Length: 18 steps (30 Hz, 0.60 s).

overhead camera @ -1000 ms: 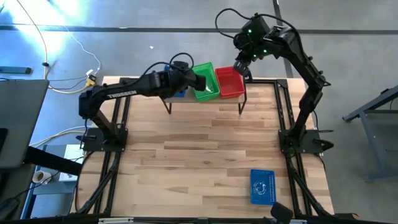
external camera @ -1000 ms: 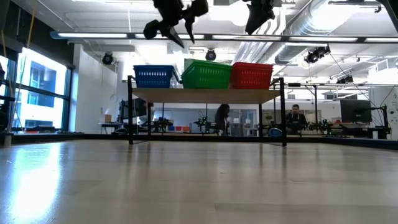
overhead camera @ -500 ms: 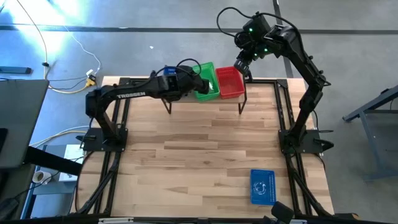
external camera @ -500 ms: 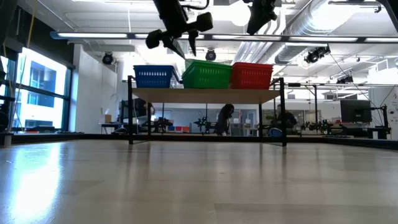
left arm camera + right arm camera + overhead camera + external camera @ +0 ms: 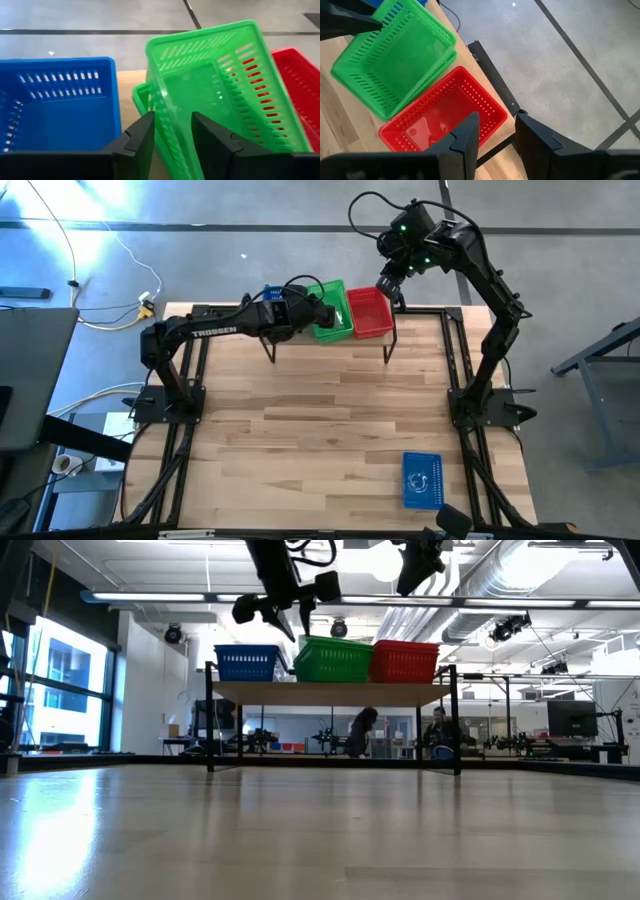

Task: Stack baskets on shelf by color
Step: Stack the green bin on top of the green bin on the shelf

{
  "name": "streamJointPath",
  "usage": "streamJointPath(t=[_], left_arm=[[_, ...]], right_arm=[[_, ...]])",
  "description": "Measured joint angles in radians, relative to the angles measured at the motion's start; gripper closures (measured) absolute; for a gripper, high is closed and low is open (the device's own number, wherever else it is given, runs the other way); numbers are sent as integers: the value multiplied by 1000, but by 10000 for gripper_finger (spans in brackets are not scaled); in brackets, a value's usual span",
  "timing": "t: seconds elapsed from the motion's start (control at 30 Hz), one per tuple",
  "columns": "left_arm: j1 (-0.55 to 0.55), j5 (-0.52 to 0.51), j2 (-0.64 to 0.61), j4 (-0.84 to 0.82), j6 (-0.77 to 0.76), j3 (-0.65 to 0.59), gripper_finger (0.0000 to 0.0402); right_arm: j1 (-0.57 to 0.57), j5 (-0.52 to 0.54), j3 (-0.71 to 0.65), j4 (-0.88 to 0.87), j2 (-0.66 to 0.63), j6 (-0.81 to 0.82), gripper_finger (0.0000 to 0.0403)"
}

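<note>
The left gripper [image 5: 172, 137] straddles the wall of the top green basket [image 5: 215, 90], fingers either side with a gap, tilted on another green one on the shelf [image 5: 375, 337]. Blue basket [image 5: 60, 107] sits left, red [image 5: 445, 117] right. The right gripper [image 5: 497, 132] hovers open above the red; another blue basket [image 5: 421, 479] lies on the near table.
</note>
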Motion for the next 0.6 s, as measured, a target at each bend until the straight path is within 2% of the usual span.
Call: streamJointPath(t=[0.3, 0.6], left_arm=[[8, -7, 0, -9, 16, 0, 354], [8, -49, 0, 2, 53, 0, 393]], right_arm=[[0, -2, 0, 0, 0, 0, 289], [0, -3, 0, 0, 0, 0, 289]])
